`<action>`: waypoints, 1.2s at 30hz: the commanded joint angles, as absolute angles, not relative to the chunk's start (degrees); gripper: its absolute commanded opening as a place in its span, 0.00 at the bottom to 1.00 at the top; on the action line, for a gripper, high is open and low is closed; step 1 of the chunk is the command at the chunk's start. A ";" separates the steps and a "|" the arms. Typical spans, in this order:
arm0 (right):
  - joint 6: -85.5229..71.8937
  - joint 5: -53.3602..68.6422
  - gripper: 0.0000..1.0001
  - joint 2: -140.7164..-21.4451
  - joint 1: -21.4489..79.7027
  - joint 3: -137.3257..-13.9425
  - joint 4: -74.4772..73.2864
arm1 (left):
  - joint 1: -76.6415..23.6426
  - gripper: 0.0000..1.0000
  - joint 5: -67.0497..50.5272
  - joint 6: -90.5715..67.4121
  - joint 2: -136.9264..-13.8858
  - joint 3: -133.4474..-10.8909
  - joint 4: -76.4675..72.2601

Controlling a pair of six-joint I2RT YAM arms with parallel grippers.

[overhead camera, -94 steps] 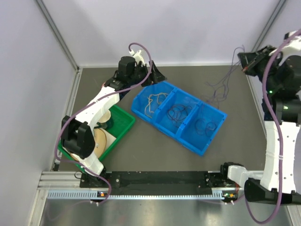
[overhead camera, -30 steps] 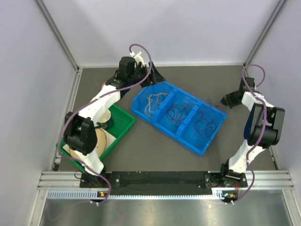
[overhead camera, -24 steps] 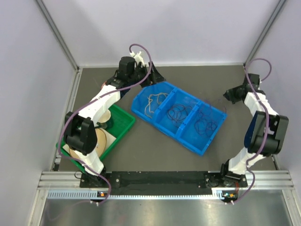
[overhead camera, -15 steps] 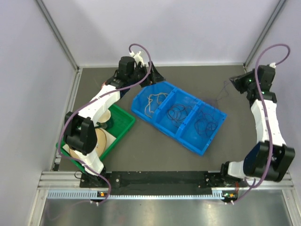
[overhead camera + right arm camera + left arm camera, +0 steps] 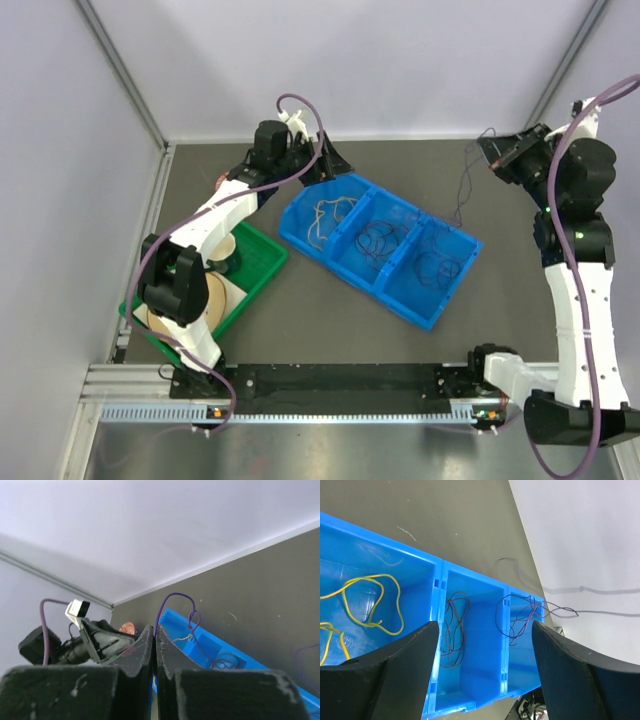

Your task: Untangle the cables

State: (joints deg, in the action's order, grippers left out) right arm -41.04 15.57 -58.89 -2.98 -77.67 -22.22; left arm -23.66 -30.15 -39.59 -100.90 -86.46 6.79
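As seen from above, the left tool (image 5: 333, 164) hovered at the bin's (image 5: 350, 272) far corner, while the right tool (image 5: 486, 147), raised over the worktop (image 5: 320, 330), trailed a dark cable (image 5: 462, 195) toward the bin's right compartment. At the left wrist, the tool stood spread above cables (image 5: 452, 630) lying in the compartments. At the right wrist, the tool pinched the dark cable.

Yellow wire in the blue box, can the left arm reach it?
Probably yes. The left arm hangs right by that end of the blue box, jaws open, and nothing covers the yellow wire.
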 commanded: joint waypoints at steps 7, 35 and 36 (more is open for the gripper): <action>-36.92 10.21 0.00 -59.06 3.16 -64.00 -24.61 | -23.38 0.80 -31.03 -40.25 -99.49 -86.49 3.34; -23.73 5.62 0.89 -94.30 4.04 -78.75 -33.22 | -23.47 0.80 -30.23 -40.08 -98.53 -86.57 4.66; -23.56 5.54 0.89 -95.00 4.13 -78.84 -33.48 | -23.47 0.80 -30.23 -39.99 -98.44 -86.57 4.75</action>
